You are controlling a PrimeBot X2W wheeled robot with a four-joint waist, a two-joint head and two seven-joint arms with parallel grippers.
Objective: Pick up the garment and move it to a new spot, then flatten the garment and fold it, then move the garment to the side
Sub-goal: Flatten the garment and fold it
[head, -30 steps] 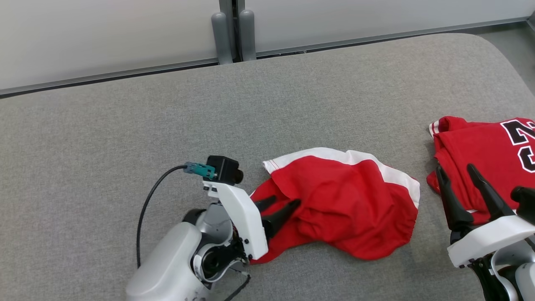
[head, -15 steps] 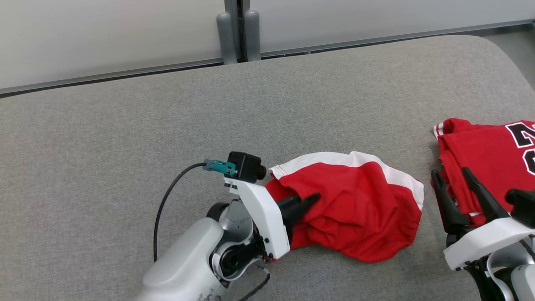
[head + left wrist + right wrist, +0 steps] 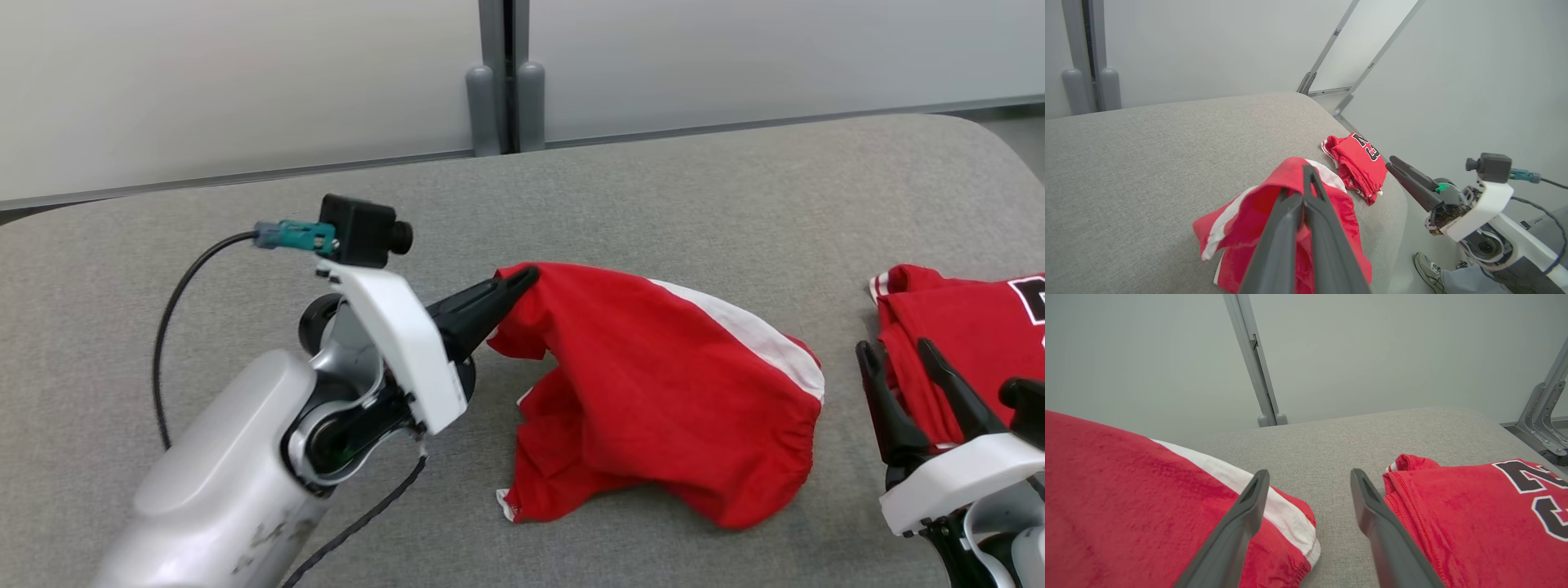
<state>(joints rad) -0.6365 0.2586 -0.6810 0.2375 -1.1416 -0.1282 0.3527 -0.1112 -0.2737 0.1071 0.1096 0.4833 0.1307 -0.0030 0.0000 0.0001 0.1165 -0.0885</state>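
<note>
Nearest us, our right tool [image 3: 894,348] hangs released, fingers spread, over the edge of a red jersey [image 3: 963,343] cut off at the head view's right side. Our left tool [image 3: 525,279] is clenched on the red-and-white garment [image 3: 653,392], one edge raised off the grey bench [image 3: 653,188]; the pinched edge is visible.

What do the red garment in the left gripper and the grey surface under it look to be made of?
The red garment, draping limply from the left gripper, looks like soft knit fabric, matte and slightly fuzzy, with a white stripe. The grey surface seems upholstered in coarse woven cloth, matte, heathered, with rounded padded edges.
</note>
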